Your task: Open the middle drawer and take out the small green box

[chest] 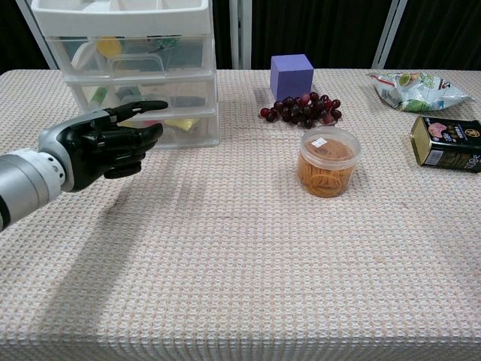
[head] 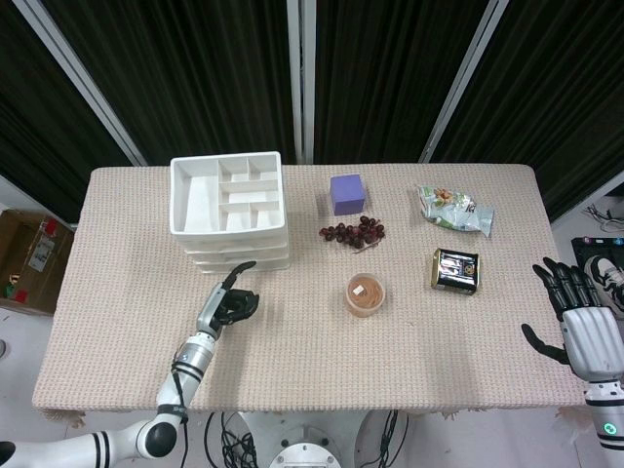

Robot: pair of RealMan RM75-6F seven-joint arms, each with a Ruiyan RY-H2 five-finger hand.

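Note:
The white three-drawer unit (head: 230, 211) stands at the table's back left, and all its drawers are closed. Through the clear front of the middle drawer (chest: 154, 96) a small green item (chest: 99, 95) shows at its left end. My left hand (chest: 111, 143) hovers just in front of the lower drawers, one finger stretched toward them and the others curled in, holding nothing. In the head view this left hand (head: 232, 298) lies just in front of the unit. My right hand (head: 577, 322) stays off the table's right edge with its fingers spread and empty.
A purple cube (chest: 291, 75) and a bunch of dark grapes (chest: 302, 109) sit right of the drawers. A clear tub of rubber bands (chest: 327, 161) stands mid-table. A snack bag (chest: 412, 88) and a dark tin (chest: 447, 143) lie at the right.

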